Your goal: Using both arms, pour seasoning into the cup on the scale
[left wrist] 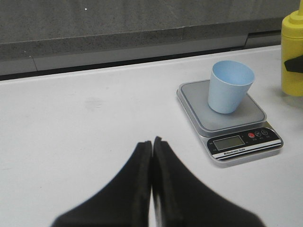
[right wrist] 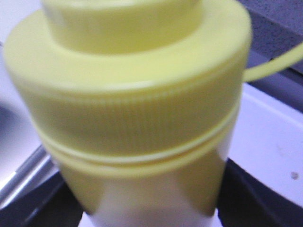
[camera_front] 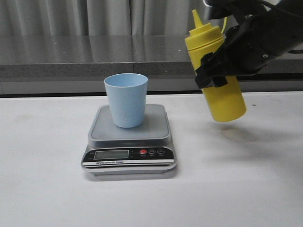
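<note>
The yellow seasoning bottle [camera_front: 218, 71] hangs above the table to the right of the scale, tilted with its cone nozzle up and leaning left. My right gripper [camera_front: 211, 73] is shut on its body; the right wrist view is filled by the bottle's cap and shoulder [right wrist: 132, 104]. The pale blue cup [camera_front: 126, 100] stands upright on the silver-grey scale [camera_front: 130, 142]. In the left wrist view the cup [left wrist: 229, 87] and scale [left wrist: 232, 124] lie ahead, and my left gripper [left wrist: 152, 142] is shut on nothing, well above the bare table. The left arm is out of the front view.
A grey stone ledge [camera_front: 94, 56] runs along the back of the white table [camera_front: 236, 189], with curtains behind it. The bottle's thin cap tether [right wrist: 274, 64] sticks out sideways.
</note>
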`<act>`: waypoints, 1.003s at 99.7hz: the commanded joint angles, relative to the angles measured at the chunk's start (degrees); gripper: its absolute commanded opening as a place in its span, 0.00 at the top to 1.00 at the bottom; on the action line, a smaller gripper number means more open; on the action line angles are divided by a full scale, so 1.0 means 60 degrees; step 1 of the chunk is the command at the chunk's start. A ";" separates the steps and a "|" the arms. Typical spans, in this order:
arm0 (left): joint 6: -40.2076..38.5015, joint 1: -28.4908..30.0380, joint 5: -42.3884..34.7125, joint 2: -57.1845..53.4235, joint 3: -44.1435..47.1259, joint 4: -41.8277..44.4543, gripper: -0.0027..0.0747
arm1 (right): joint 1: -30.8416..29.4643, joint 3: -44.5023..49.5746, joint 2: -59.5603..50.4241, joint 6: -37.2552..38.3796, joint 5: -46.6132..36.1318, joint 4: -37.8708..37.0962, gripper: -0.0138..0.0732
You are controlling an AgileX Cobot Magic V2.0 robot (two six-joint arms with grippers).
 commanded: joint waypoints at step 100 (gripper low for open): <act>-0.0111 0.0030 -0.0654 0.0083 -0.0234 -0.0049 0.98 | 0.1853 -0.2390 -0.0369 -0.0117 0.3133 -0.9359 0.36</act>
